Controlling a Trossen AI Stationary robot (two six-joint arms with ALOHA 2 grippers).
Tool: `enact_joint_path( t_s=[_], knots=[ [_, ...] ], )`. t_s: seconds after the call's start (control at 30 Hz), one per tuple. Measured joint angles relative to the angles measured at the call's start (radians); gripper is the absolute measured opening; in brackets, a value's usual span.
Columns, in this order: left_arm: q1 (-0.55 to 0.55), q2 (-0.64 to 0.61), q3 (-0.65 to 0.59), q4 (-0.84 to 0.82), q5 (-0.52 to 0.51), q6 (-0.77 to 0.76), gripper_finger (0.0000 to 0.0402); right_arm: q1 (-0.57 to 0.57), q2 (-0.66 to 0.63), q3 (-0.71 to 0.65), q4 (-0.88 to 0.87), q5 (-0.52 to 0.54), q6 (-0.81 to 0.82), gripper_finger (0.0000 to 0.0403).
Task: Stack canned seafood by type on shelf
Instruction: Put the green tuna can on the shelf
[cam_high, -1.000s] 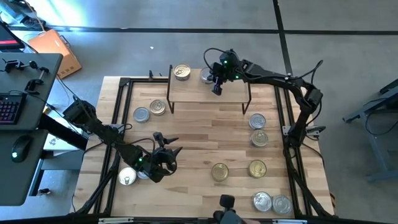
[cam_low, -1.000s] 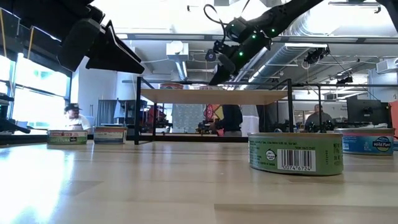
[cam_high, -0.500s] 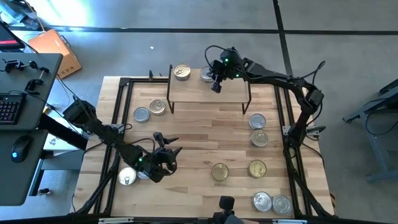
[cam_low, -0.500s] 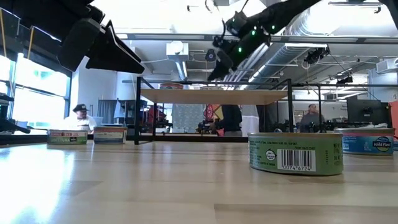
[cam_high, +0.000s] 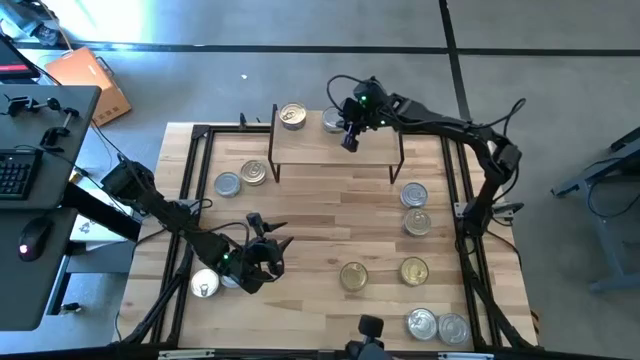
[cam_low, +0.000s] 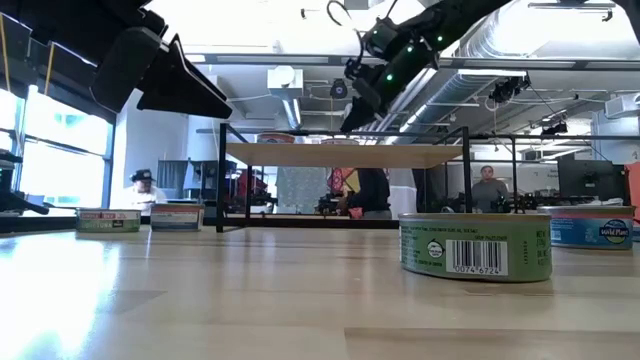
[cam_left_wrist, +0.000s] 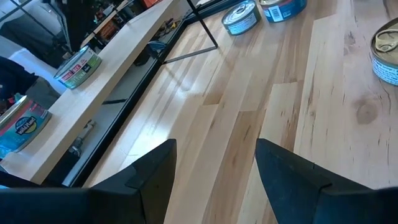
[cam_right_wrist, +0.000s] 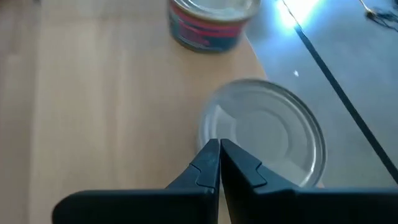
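canned seafood (cam_high: 414, 271) lies scattered over the wooden table (cam_high: 320, 220), while two tins sit on the shelf (cam_high: 335, 150) along its far edge: a gold-lidded tin (cam_high: 292, 116) near one corner and a silver-lidded tin (cam_right_wrist: 264, 134) beside it. the right gripper (cam_right_wrist: 219, 155), fingers pressed together and holding nothing, hangs just above the silver-lidded tin. the left gripper (cam_left_wrist: 214, 171) hovers well above the near left part of the table with its fingers spread, empty, close to two tins (cam_high: 205, 285).

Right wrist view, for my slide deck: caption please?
Shut right end effector above a silver-lidded tin on the shelf.
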Motion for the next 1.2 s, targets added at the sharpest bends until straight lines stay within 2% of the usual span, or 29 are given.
enact_joint_path(
  t_s=[0.13, 0.7, 1.2],
  knots=[
    [0.000, 0.000, 0.000, 0.001, 0.001, 0.000, 0.0213, -0.001, 0.030, 0.002, 0.020, 0.053, 0.004, 0.0004],
    [0.000, 0.000, 0.000, 0.001, 0.001, 0.001, 0.0213, 0.003, 0.053, 0.004, 0.027, 0.032, 0.003, 0.0004],
    [0.000, 0.000, 0.000, 0.001, 0.001, 0.001, 0.0213, 0.006, 0.012, -0.002, -0.016, 0.052, 0.000, 0.0004]
  ],
)
